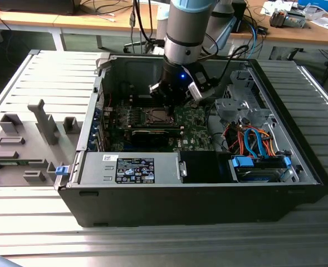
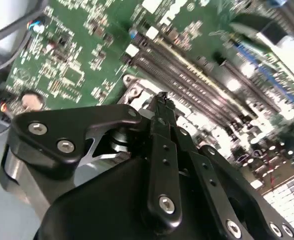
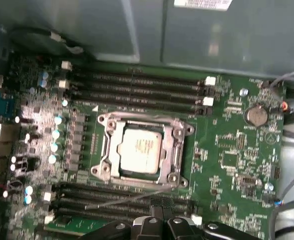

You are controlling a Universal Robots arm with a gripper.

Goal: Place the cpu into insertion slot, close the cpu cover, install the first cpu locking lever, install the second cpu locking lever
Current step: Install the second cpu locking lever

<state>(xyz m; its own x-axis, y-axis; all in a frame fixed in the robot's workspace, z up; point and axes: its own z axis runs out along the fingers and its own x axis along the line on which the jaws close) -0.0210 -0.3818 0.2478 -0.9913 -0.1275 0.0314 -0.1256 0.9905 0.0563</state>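
The cpu (image 3: pixel 139 149) lies flat in the insertion slot (image 3: pixel 103 167), its silver top showing through the cut-out of the cpu cover (image 3: pixel 175 145), which is folded down over it. Along one side of the socket a thin wire locking lever (image 3: pixel 129 198) slants away from it, and another lever (image 3: pixel 137 118) lies along the opposite side. My gripper (image 3: pixel 162 222) hovers beyond the slanting lever, shut with nothing between its fingers. In the second wrist view the gripper (image 2: pixel 161 100) points at a socket corner (image 2: pixel 132 92). In the exterior view the gripper (image 1: pixel 165 105) hangs just above the slot (image 1: pixel 157 116) inside the case.
Long memory slots (image 3: pixel 137 87) flank the socket on two sides. A long black card (image 1: pixel 152 133) lies across the board, with a power supply (image 1: pixel 130 167) nearer the front. Orange and blue cables (image 1: pixel 253 139) fill the exterior view's right. Grey fixtures (image 1: pixel 19 144) stand outside the case.
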